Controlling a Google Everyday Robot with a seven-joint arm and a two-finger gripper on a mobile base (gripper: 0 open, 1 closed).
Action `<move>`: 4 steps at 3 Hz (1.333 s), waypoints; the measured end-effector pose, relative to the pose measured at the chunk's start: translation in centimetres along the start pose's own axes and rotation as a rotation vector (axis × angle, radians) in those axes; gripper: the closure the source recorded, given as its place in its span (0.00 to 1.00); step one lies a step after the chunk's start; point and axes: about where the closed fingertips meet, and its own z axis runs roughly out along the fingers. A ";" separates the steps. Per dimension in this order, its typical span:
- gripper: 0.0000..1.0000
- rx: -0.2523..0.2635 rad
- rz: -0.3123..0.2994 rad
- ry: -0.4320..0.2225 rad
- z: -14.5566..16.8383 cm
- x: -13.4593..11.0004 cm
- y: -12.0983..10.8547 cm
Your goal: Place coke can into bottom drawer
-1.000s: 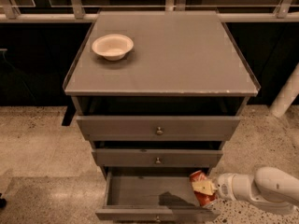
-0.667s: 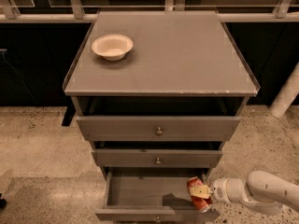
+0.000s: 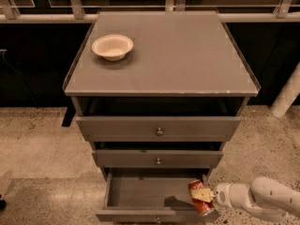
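**Coke can gripped at open drawer**

The grey cabinet's bottom drawer (image 3: pixel 140 191) stands pulled out. A cream bowl (image 3: pixel 112 46) sits far left on the tabletop (image 3: pixel 187 60). At the drawer's near right corner, the hand (image 3: pixel 202 196) clasps the tilted coke can (image 3: pixel 205 208).

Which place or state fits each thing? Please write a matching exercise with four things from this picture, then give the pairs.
1 coke can
2 bowl
3 bottom drawer
4 tool

A on the cabinet top, left side
B pulled open
C lower right, shut on the coke can
D red, held at the drawer's right end

Pairs: 1-D, 2-A, 3-B, 4-C
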 end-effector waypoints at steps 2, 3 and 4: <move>1.00 -0.026 0.032 0.001 5.7 1.1 -4.1; 1.00 -0.035 0.047 -0.012 9.1 0.9 -6.0; 1.00 -0.033 0.003 -0.037 11.8 -0.2 -6.8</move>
